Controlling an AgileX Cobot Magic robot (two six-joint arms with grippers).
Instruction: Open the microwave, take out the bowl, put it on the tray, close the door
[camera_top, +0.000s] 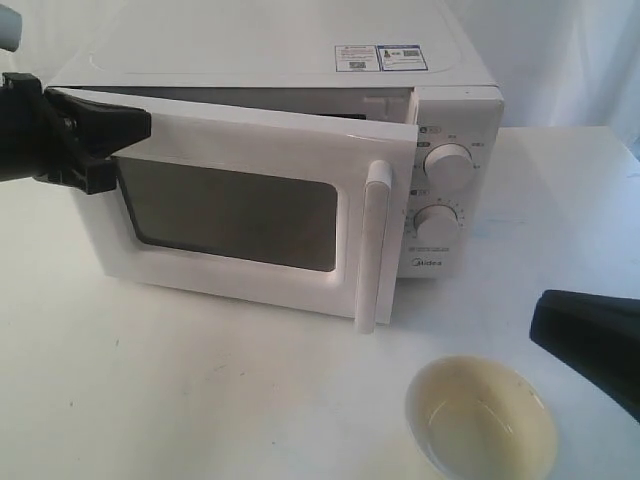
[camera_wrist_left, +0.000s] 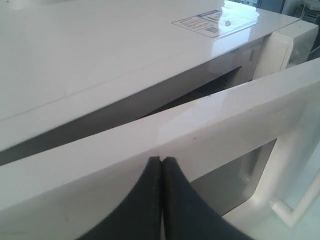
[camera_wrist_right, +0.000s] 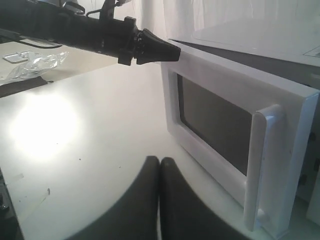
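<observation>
The left gripper (camera_top: 143, 122) and right gripper (camera_top: 545, 322) are matte black, with smooth fingers (camera_wrist_left: 150, 200) tapering to narrow tips. The left arm (camera_wrist_right: 65, 27) is black, carrying thin cables (camera_wrist_right: 107, 6) and a ribbed collar (camera_wrist_right: 131, 41).

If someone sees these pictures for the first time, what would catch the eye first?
The big white microwave at the back of the table draws the eye first. Its door is ajar on the handle side, and the black left tool, shut, rests against the door's upper left corner. Next comes the small pale cream bowl on the table in front, at the right, close to the shut right tool.
</observation>
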